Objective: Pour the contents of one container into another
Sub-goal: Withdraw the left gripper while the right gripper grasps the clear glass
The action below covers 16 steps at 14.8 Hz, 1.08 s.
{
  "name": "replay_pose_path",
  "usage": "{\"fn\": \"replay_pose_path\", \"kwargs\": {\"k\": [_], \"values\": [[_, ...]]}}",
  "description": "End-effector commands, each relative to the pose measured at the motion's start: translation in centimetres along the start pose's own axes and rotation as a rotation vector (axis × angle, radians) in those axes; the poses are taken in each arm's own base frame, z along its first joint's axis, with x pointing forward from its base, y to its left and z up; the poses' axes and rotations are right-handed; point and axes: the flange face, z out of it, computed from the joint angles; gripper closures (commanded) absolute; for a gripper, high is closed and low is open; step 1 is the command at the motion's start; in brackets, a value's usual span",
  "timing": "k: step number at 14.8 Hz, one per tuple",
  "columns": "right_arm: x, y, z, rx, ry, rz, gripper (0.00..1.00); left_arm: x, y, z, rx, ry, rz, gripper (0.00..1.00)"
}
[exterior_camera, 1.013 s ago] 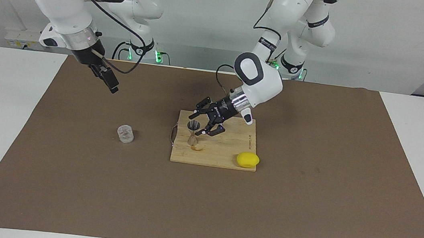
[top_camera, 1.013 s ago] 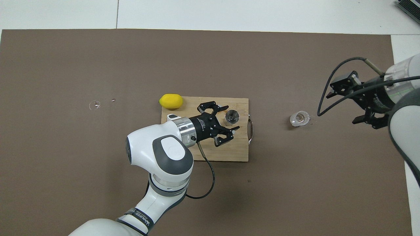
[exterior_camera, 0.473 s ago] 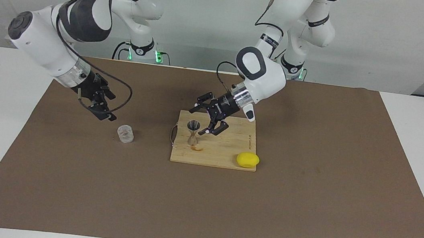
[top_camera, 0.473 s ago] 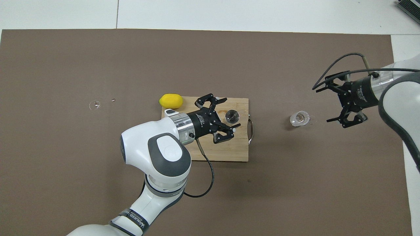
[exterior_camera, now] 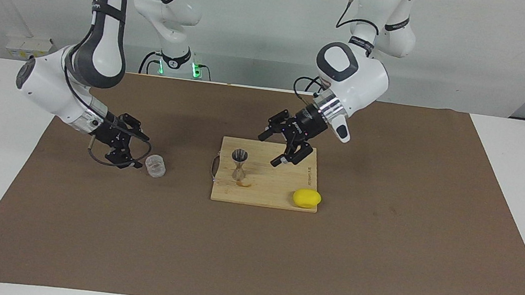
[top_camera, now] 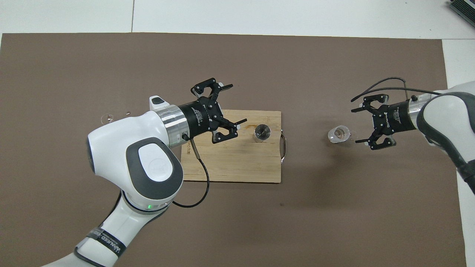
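Facing view: the right gripper (exterior_camera: 134,153), fingers spread wide, sits low just beside the small clear ribbed glass tumbler (exterior_camera: 155,165), which stands upright on the brown mat (exterior_camera: 378,262) toward the right arm's end. Its forearm slopes down, wrist tilted well down. The left gripper (exterior_camera: 278,150), also open, hovers over the wooden board (exterior_camera: 266,195) near the upright silvery hourglass jigger (exterior_camera: 239,165).

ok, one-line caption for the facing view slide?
Right gripper, open, low beside the glass tumbler; left gripper, open, over the cutting board near the jigger.
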Motion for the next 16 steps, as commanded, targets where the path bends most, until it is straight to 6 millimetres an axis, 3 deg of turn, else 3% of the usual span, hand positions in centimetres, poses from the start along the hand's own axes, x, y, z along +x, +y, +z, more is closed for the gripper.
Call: {"fn": "replay_pose_path", "kwargs": {"k": [1, 4, 7, 10, 13, 16], "values": [[1.6, 0.2, 1.0, 0.014, -0.038, 0.016, 0.0, 0.8, 3.1, -2.5, -0.04, 0.083, 0.12, 0.0], [5.0, 0.3, 2.5, 0.019, -0.102, 0.004, 0.0, 2.0, 7.6, -5.8, -0.09, 0.196, 0.271, 0.0], [7.7, 0.3, 4.0, 0.027, -0.156, 0.005, 0.0, 3.3, 11.0, -8.7, -0.098, 0.341, 0.441, 0.0], [8.3, 0.5, 5.2, 0.022, -0.187, 0.02, 0.0, 3.8, 12.8, -10.7, -0.042, 0.499, 0.644, 0.0], [8.0, 1.0, 6.3, 0.014, -0.225, 0.032, 0.0, 4.8, 15.3, -13.9, 0.038, 0.61, 0.719, 0.0], [7.4, 1.5, 7.5, 0.02, -0.258, 0.056, 0.0, 5.7, 16.2, -17.1, 0.243, 0.633, 0.906, 0.0]]}}
